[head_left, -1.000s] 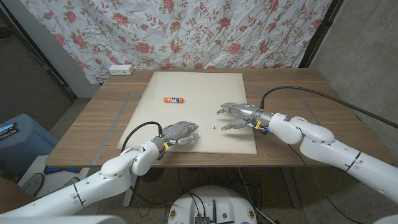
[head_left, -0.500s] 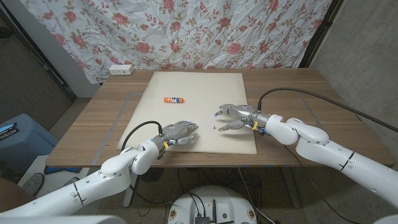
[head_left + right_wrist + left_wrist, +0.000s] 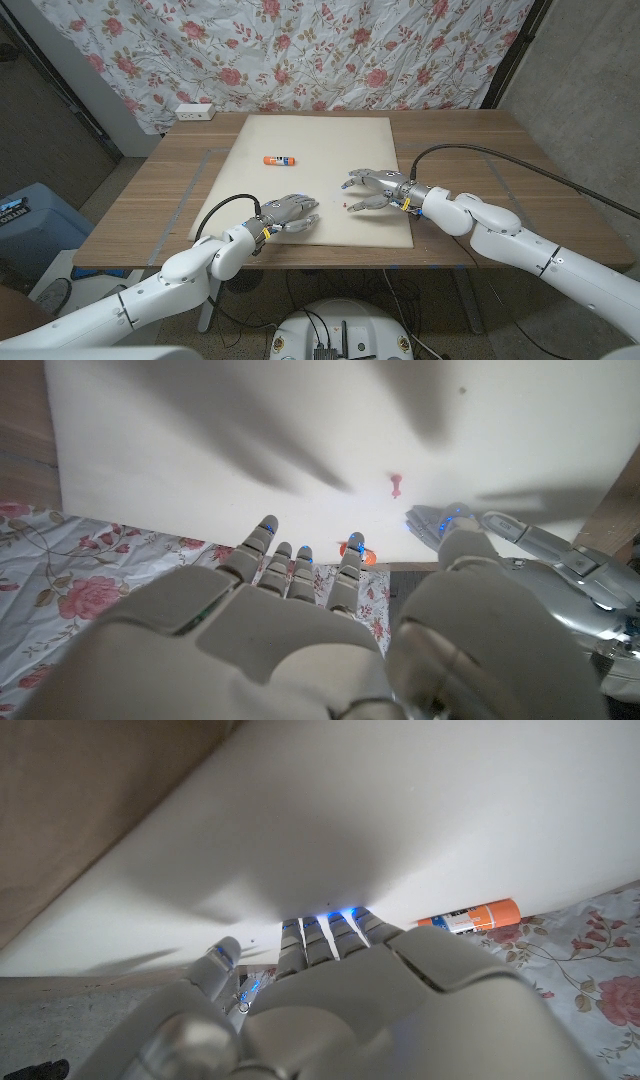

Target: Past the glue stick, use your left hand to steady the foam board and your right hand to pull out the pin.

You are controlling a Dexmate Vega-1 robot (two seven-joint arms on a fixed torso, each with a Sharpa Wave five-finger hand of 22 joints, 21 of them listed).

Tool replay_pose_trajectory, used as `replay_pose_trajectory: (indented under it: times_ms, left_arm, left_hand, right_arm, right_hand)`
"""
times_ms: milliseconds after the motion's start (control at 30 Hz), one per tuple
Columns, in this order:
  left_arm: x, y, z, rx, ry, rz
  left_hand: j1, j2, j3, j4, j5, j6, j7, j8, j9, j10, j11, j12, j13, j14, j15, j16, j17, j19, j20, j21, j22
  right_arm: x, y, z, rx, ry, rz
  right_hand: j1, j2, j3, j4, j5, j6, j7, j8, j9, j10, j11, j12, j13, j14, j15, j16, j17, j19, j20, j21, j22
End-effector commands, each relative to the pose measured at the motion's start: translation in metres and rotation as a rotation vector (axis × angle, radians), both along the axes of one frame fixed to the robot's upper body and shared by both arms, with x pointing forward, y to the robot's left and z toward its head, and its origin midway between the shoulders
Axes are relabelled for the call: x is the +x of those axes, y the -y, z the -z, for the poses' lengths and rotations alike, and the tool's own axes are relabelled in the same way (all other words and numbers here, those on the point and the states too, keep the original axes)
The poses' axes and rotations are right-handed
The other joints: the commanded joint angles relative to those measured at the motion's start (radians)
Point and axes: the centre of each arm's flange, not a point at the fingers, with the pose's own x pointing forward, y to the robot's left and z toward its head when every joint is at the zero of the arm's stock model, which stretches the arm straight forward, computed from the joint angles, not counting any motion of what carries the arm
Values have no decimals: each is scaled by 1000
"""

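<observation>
A cream foam board (image 3: 310,150) lies in the middle of the wooden table. An orange glue stick (image 3: 280,159) sits on its far left part, and shows too in the left wrist view (image 3: 468,916). A tiny red pin (image 3: 343,204) stands in the board near its front edge, clear in the right wrist view (image 3: 396,484). My left hand (image 3: 288,212) rests on the board just left of the pin, fingers stretched out. My right hand (image 3: 378,188) hovers just right of the pin, fingers spread, holding nothing. The thumb and fingertips (image 3: 440,520) stop a little short of the pin.
A white power strip (image 3: 194,111) lies at the table's back left corner. A black cable (image 3: 500,150) arcs over the bare wood (image 3: 480,200) on the right. A blue bin (image 3: 25,225) stands on the floor to the left. A floral curtain hangs behind.
My right hand and forearm have crept slightly left toward the pin. The left hand, the pin and the glue stick have stayed put.
</observation>
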Motion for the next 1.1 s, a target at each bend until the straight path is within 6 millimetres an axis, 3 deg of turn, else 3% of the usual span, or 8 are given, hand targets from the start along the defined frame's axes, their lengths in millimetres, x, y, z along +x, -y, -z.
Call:
replay_pose_trajectory:
  times_ms: [33, 267, 833, 1100]
  left_arm:
    - [-2, -1, 0, 7, 0, 2]
    - [-3, -1, 0, 11, 4, 6]
    - [-3, -1, -1, 15, 6, 6]
    - [-4, -1, 0, 15, 6, 3]
  left_hand:
    - [8, 122, 11, 1, -1, 11, 0, 8, 6, 10, 0, 0, 3, 9, -41, 0, 2, 10, -47, -5, 3]
    - [10, 121, 20, -2, -2, 14, -1, 7, 6, 11, -1, 0, 3, 10, -42, -1, 1, 10, -47, -5, 3]
    - [14, 118, 37, -5, -5, 21, 2, 6, 7, 18, 1, 1, 3, 14, -43, -1, 0, 14, -45, -5, 3]
    - [16, 118, 44, -7, -7, 26, 0, 7, 7, 21, -3, 1, 3, 17, -44, -1, 0, 16, -47, -5, 3]
  right_arm:
    - [6, -4, 6, 15, 20, -11]
    - [9, -3, 11, 17, 37, -12]
    - [15, -6, 20, 24, 30, -22]
    - [19, -4, 22, 59, 44, -32]
  right_hand:
    - [9, 4, 3, 0, 5, 20, 1, 10, 4, 15, -6, 6, 2, 10, 0, 6, 2, 19, 1, 4, 3]
    - [22, 5, 5, -4, 6, 46, -13, 21, 5, 23, -12, 6, 3, 23, -6, 10, 2, 33, -1, 4, 3]
    - [45, 12, 10, -8, 10, 69, -14, 34, 8, 34, -20, 5, 3, 32, -14, 12, 4, 45, -3, 2, 3]
    - [79, 20, 15, -12, 12, 129, -27, 62, 12, 55, -33, 7, 3, 53, -26, 18, 5, 70, -10, 4, 2]
